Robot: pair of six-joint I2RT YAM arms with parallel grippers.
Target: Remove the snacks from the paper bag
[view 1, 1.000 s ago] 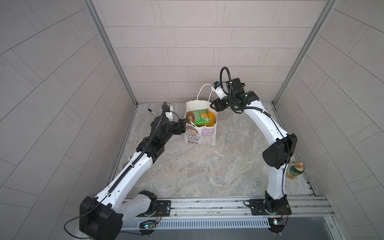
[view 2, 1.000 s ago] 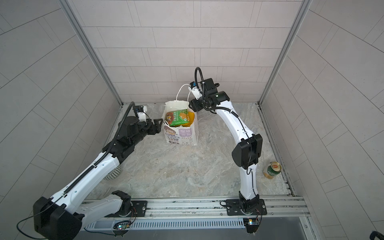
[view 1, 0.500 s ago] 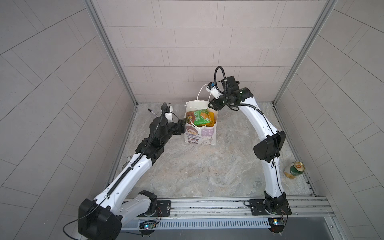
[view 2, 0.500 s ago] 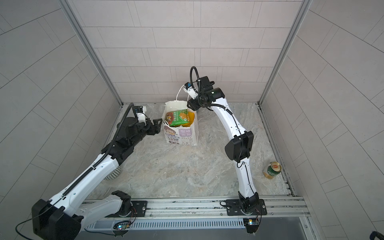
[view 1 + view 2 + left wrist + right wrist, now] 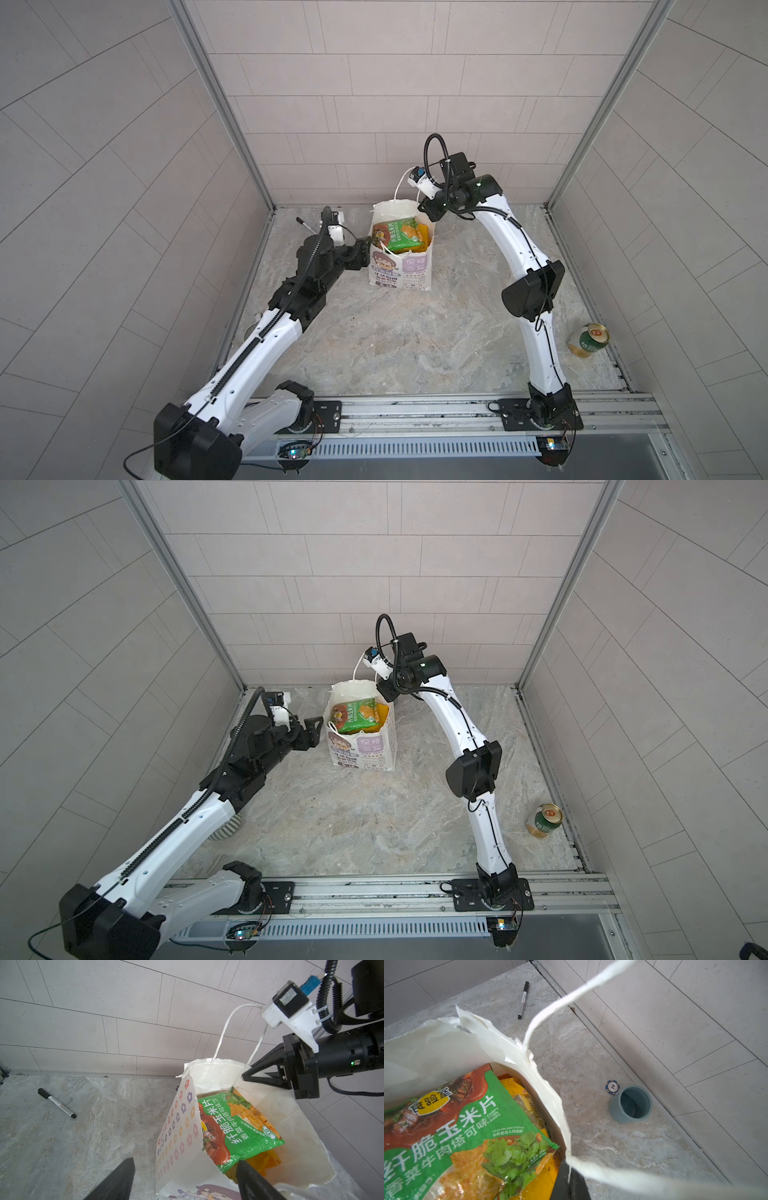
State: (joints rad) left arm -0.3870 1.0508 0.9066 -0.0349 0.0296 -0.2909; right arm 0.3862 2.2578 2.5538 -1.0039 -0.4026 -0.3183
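A white paper bag (image 5: 401,270) stood upright on the table (image 5: 415,332), its snacks (image 5: 397,235) (green corn-chip packet (image 5: 239,1126) uppermost) inside, while the right end effector (image 5: 244,1076) pinched its rim shut-jawed, apparently to steady it, and the left end effector (image 5: 315,732) hovered beside the mouth, jaws apart.

Your paper bag (image 5: 180,1126) is printed matt white paper, ragged along the rim, with twisted paper cord handles (image 5: 571,994). The green snack packet (image 5: 239,1126) on top is shiny crinkly plastic film, and so's the yellow packet (image 5: 525,1101) under it. The desk (image 5: 395,340) looks like matt veined stone. The can (image 5: 588,340) at the right of the frame is glossy metal, the cup (image 5: 614,1109) smooth and satiny, left pincer (image 5: 185,1162) and right pincer (image 5: 245,1076) both matt black plastic.
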